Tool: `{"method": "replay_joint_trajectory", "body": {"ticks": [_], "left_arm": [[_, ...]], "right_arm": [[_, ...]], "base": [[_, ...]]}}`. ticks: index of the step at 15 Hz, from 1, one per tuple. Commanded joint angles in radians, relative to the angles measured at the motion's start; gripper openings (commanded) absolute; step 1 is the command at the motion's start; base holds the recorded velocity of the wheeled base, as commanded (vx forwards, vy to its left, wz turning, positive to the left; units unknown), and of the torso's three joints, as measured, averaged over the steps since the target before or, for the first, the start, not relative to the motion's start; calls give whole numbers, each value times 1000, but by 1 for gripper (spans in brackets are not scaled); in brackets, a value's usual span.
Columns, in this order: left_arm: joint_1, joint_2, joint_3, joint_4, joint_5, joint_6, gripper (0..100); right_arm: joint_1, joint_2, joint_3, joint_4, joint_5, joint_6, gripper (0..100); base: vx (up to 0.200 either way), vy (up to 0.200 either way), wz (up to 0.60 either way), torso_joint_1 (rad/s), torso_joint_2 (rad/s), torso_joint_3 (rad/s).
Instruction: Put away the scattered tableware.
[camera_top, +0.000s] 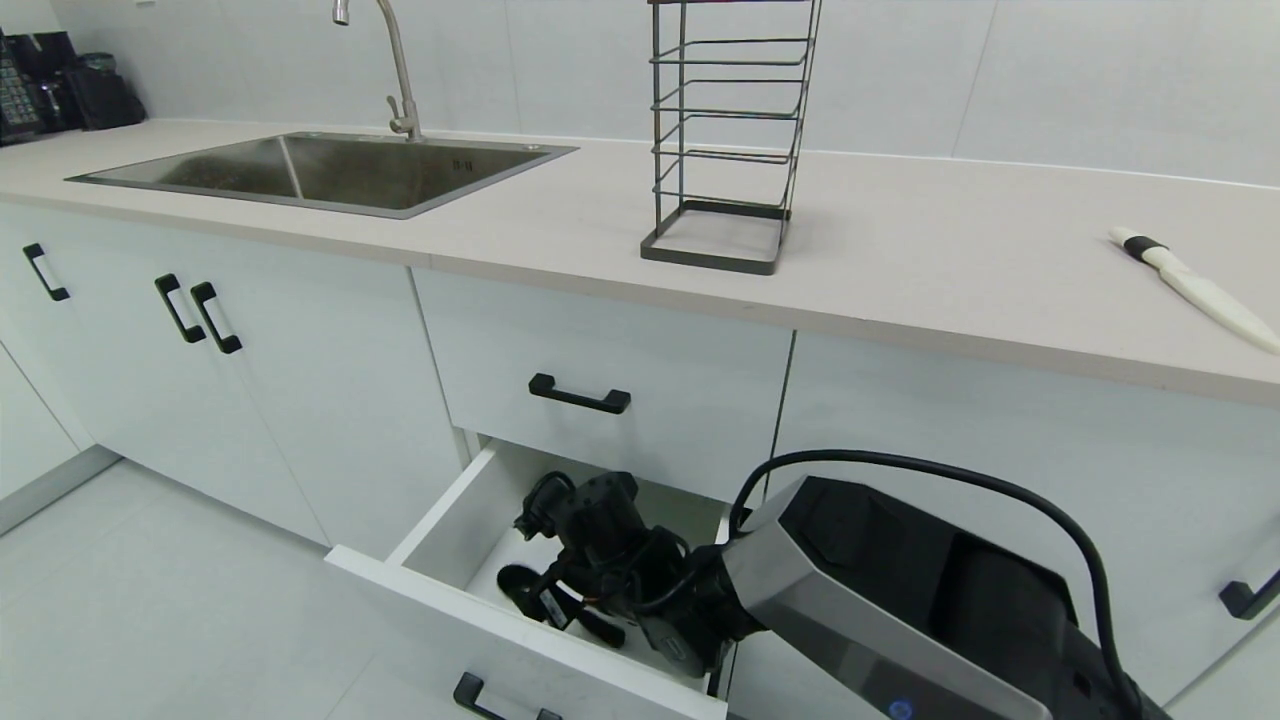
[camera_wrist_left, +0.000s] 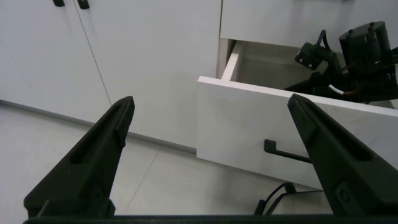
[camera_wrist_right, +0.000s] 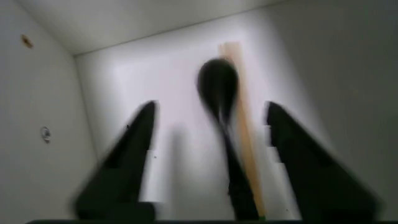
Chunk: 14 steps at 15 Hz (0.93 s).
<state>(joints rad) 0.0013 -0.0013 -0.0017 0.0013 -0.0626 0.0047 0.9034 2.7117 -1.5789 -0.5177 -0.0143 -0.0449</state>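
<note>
We see an open white drawer (camera_top: 445, 510) at the lower centre of the head view, pulled out from under the pale surface (camera_top: 950, 250). Inside it, on the white floor, lie a black plastic spoon (camera_wrist_right: 217, 84) and a pale wooden stick (camera_wrist_right: 239, 112), side by side and touching along their length. The spoon's bowl points toward the drawer's left side wall.

The right end effector (camera_wrist_right: 211, 134) is down inside the drawer. Its fingers are spread wide, one on each side of the spoon and stick, and neither finger touches them. It grips nothing.

The left end effector (camera_wrist_left: 211, 102) hangs outside the drawer at the height of its front panel. We see its fingers held far apart and empty, with the drawer's black bar handle (camera_wrist_left: 286, 152) beyond them.

At the right edge of the head view a white knife with a black band (camera_top: 1195, 288) lies flat on the surface, well apart from both end effectors. A dark wire rack (camera_top: 712, 258) stands at upper centre. A steel sink (camera_top: 420, 170) sits in the upper left.
</note>
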Motion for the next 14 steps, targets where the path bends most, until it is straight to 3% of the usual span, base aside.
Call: {"method": "replay_joint_trajectory", "body": {"ticks": [1,8,11,14], "left_arm": [[-1,1,0,0,0,0,100],[0,1,0,0,0,0,100],[0,1,0,0,0,0,100],[0,1,0,0,0,0,100]], "right_arm": [[5,13,-7,1,0,0,100],[5,-93,19,1,-9,13,100],[11,-178,122,-42,-24,10,100],[19,-291,297,-176,-27,3,100]], "base": [[0,0,0,0,0,0],[0,0,0,0,0,0],[0,0,0,0,0,0],[0,0,0,0,0,0]]}}
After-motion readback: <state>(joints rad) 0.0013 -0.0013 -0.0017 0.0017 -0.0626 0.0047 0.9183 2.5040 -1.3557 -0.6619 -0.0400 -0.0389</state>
